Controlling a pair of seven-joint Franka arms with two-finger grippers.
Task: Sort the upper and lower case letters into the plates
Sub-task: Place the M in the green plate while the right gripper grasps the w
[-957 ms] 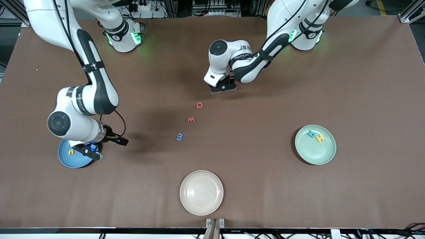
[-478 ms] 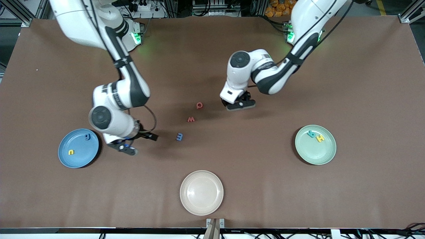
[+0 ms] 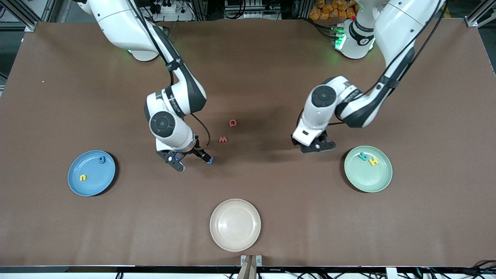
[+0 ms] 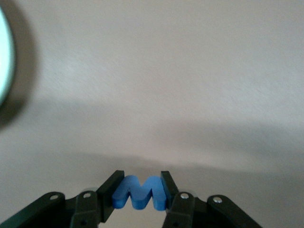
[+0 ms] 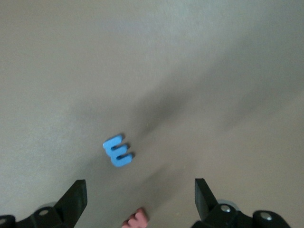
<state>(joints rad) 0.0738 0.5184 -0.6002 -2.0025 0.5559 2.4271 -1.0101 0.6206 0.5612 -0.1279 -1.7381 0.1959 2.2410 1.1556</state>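
My left gripper [image 4: 140, 183] is shut on a blue letter M [image 4: 140, 192]. It hangs over bare table just beside the mint green plate [image 3: 368, 180], whose rim [image 4: 4, 61] shows in the left wrist view. That plate holds a teal letter [image 3: 363, 156] and a yellow H [image 3: 373, 161]. My right gripper [image 3: 175, 161] stands open over the table's middle, beside a small blue letter [image 5: 118, 151] and a red w [image 5: 137, 219]. A red Q [image 3: 232, 123] lies farther from the camera than the red w [image 3: 223, 139]. In the sky blue plate [image 3: 93, 182] are a yellow letter [image 3: 83, 177] and a blue one [image 3: 101, 159].
A cream-beige plate [image 3: 235, 224] with nothing in it sits near the table's front edge, midway along. Brown table surface stretches between the plates.
The right arm swung from over the blue plate to the table's middle, leaving a blue letter in that plate. The left arm carried the blue M from the middle toward the mint plate.
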